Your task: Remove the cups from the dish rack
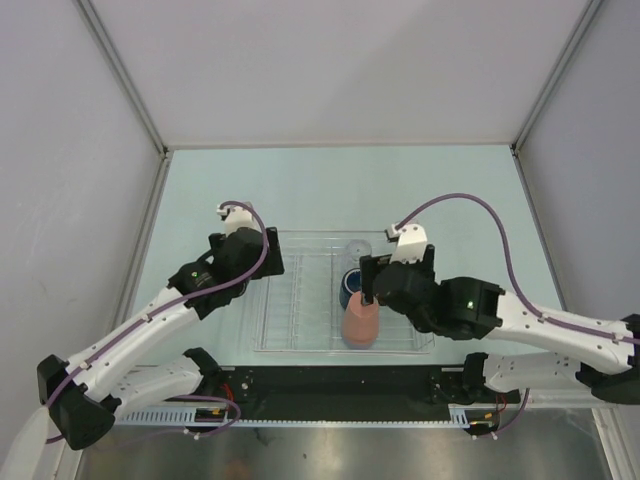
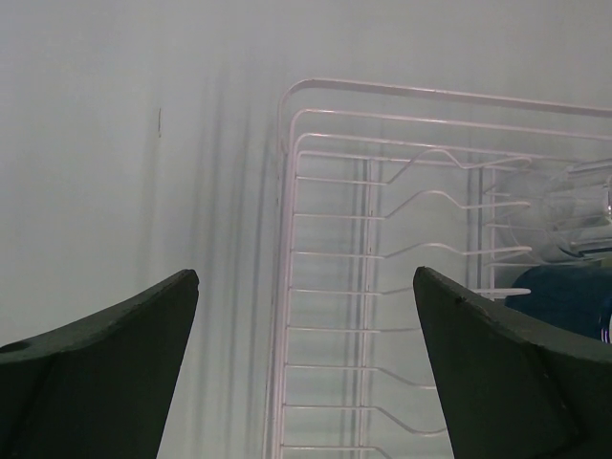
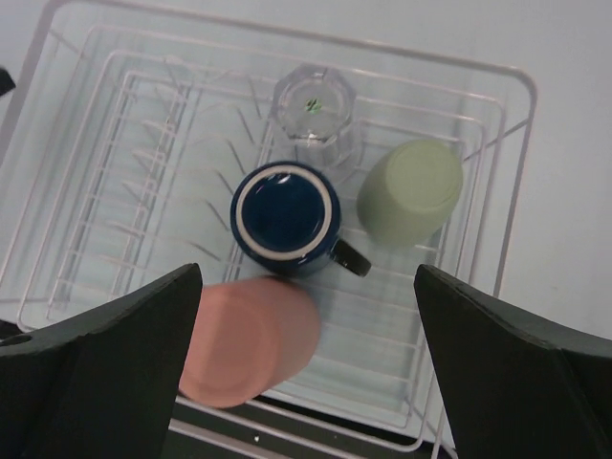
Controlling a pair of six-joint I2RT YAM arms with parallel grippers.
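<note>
Right jaws, released, hang above the pink cup [image 3: 249, 339] in the dish rack [image 1: 290, 300]; left jaws released at its left edge.

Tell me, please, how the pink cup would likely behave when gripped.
The pink cup looks like plastic, so probably light. Its smooth wall may slip. Standing on the dish rack wires, it could tip if nudged.

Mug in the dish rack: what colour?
The mug is dark blue with a white rim; clearest in right wrist view.
</note>
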